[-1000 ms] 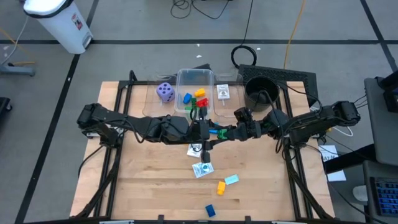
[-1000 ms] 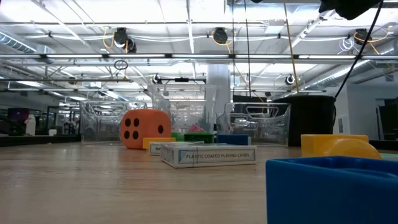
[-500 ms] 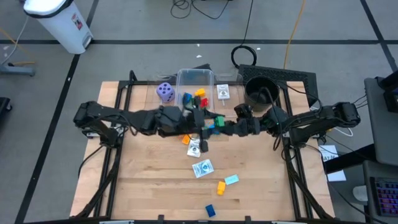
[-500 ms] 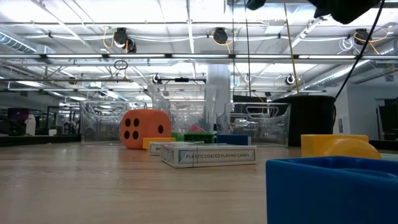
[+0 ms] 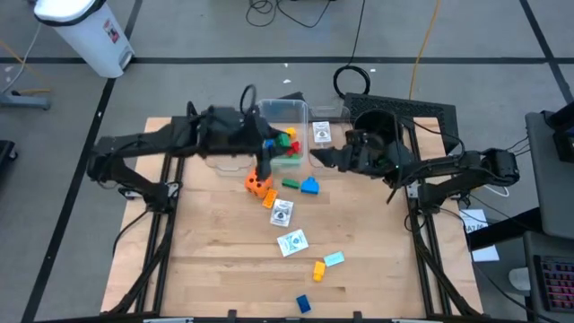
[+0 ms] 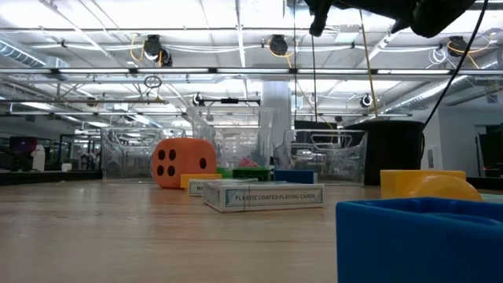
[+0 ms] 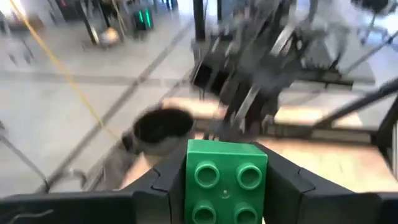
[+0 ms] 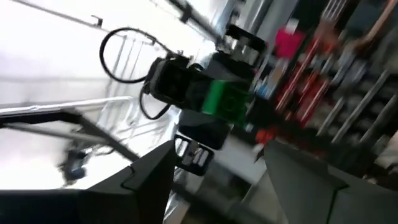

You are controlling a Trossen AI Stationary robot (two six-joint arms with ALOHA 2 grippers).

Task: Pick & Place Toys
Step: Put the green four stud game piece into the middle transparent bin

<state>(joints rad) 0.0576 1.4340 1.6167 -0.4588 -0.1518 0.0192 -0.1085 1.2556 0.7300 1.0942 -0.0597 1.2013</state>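
Reaching in from the left side of the table, the left arm has its left gripper (image 5: 271, 152) up over the near edge of the clear tub (image 5: 285, 107). Its fingers are clamped on a green block (image 7: 227, 177), studs facing the wrist camera, held clear of the wood. Inside the tub lie a red block (image 5: 289, 146), a yellow block (image 5: 289, 133) and a blue block (image 5: 269, 141).

Just in front of the tub the orange die (image 5: 258, 184) sits on the boards, with a second green piece (image 5: 291, 183) and a blue wedge (image 5: 309, 186) beside it to the right. Nearer the front edge are two white cards (image 5: 281, 213), one below the other, then an orange-yellow block (image 5: 317, 269), a teal block (image 5: 334, 259) and a small dark blue block (image 5: 303, 303), well apart from the tub.

Right of the tub another card (image 5: 321, 133) lies flat. The right gripper (image 5: 325, 158) hangs next to it in the air, fingers spread and holding nothing, pointing towards the left one. Behind it stands the black pot (image 5: 378, 131).
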